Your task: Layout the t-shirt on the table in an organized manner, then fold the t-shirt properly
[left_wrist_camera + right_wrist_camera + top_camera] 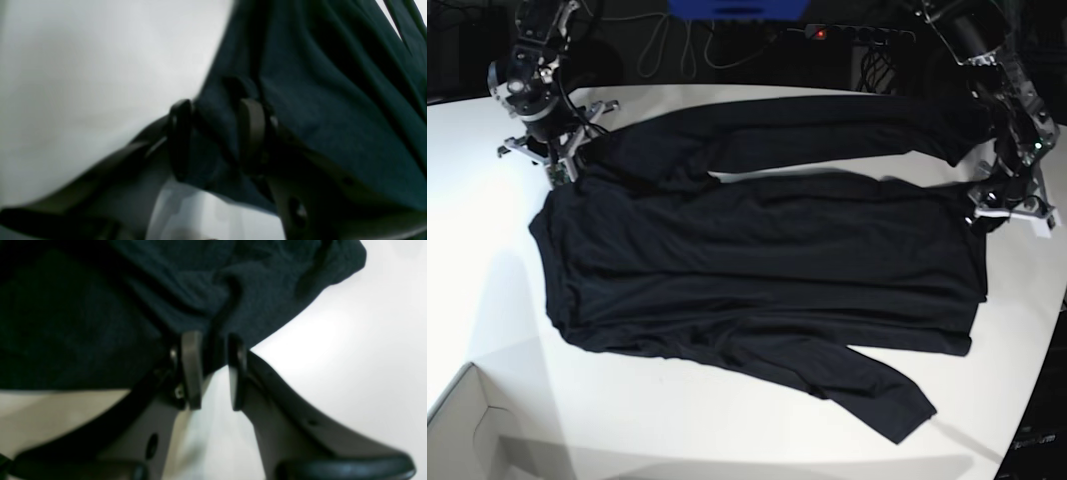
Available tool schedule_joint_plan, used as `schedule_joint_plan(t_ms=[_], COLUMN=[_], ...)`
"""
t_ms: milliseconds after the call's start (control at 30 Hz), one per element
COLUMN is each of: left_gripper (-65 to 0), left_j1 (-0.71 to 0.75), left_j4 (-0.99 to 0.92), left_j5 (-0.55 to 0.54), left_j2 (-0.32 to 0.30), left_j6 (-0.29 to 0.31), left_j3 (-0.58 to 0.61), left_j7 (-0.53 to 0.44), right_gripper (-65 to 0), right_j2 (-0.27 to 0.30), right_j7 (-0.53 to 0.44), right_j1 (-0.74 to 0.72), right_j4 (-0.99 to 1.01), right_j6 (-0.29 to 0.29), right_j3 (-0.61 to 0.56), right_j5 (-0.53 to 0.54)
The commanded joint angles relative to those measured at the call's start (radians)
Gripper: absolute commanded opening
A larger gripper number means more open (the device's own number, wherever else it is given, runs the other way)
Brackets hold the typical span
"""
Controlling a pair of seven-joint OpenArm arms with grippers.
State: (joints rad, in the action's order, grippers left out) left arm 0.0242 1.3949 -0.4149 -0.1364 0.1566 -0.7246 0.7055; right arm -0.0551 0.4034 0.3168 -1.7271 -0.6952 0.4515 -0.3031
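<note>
The black t-shirt [757,260] lies spread across the white table [727,430], one long sleeve stretched along the far side and the other angled toward the near right. My right gripper [567,160] sits at the shirt's far left corner. In the right wrist view the right gripper [213,366] is part open at the edge of the t-shirt [200,283]. My left gripper [980,215] is at the shirt's right edge. In the left wrist view the left gripper [215,133] is part open over the dark t-shirt [333,100].
A pale box corner [467,440] sits at the table's near left. Behind the table are a blue object [737,8], cables and a power strip [857,33] against the dark background. The table's curved edge runs close to the left arm at the right.
</note>
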Motion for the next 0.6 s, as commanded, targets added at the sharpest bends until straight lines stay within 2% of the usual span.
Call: schedule_joint_plan(t_ms=[0,567], left_gripper=[-42.1,-42.1], left_j1=[-0.017,-0.045], left_j4=[0.016,-0.065], left_j5=[-0.012,-0.012], left_j2=[-0.013,-0.013], left_j6=[0.004,0.007], left_j3=[0.001,0.001], left_j7=[-0.016,-0.02], right_gripper=[-50.5,-50.4], right_j2=[0.005,0.005], right_j7=[-0.019,-0.019], right_j1=[-0.003,-0.003], right_j4=[-0.015,-0.014], right_j6=[-0.003,-0.003], right_j3=[0.0,-0.001], right_j5=[0.012,0.012])
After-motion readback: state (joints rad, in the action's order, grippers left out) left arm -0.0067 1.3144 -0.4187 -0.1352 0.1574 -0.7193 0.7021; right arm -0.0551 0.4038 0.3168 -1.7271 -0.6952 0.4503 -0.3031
